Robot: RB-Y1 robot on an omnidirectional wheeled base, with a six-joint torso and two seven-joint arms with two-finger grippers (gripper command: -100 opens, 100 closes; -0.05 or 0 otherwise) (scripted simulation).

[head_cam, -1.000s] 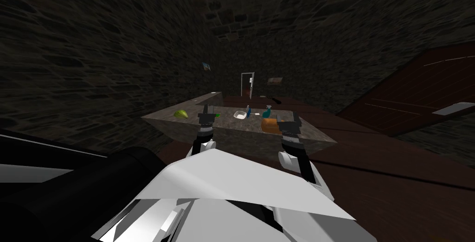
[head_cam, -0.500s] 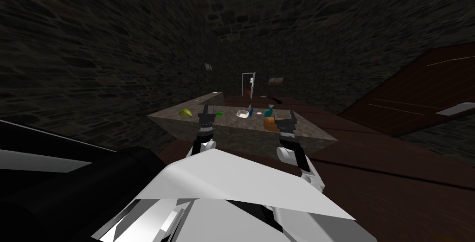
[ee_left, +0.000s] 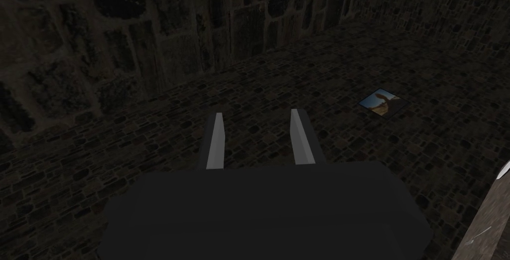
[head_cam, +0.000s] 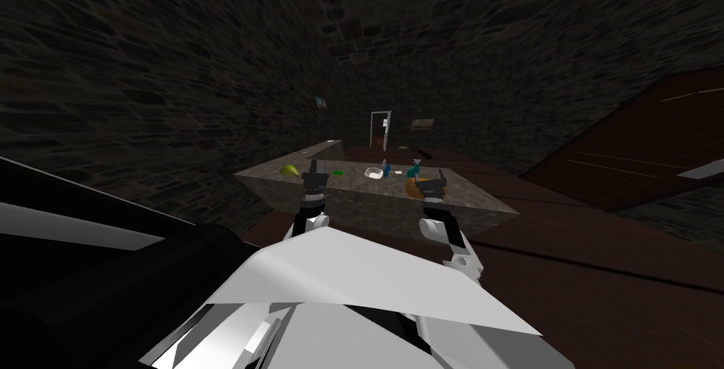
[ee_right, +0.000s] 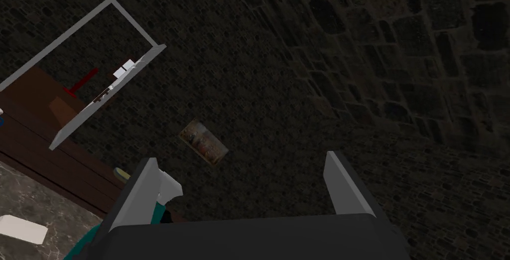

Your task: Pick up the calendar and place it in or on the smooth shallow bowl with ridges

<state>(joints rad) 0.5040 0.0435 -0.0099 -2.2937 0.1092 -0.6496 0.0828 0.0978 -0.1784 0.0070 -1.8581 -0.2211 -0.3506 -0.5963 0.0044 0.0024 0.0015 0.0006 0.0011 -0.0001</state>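
- The right gripper (ee_right: 241,156) has its 2 fingers spread wide with nothing between them. I judge it is opened ready for the grasp, since this is the arm raised over the near side of the stone counter (head_cam: 353,182).
- It points up at the dark stone wall, not down at the counter, so it is not yet aimed at anything it could take.
- Just beside 1 of its fingers stands a teal spray bottle (ee_right: 169,188) with a white trigger. It is close enough that a careless sweep could knock it.
- In the head view an orange object (head_cam: 412,188) sits just in front of this gripper, on the counter's near part.
- The calendar (ee_right: 22,229), as I take the small flat white block to be, lies flat on the counter. It is off to the side of that same finger, past the bottle, well outside the jaws.
- In the head view it lies between the spray bottle and the white bowl (head_cam: 372,172). A small blue thing stands between it and the bowl. The bowl's ridges are too small to tell.
- The carry looks short, as bowl and calendar lie near each other.
- The left gripper (ee_left: 256,112) holds its 2 fingers a narrower gap apart, empty. It stands at the counter's near edge, well apart from the calendar, apparently parked out of the way.
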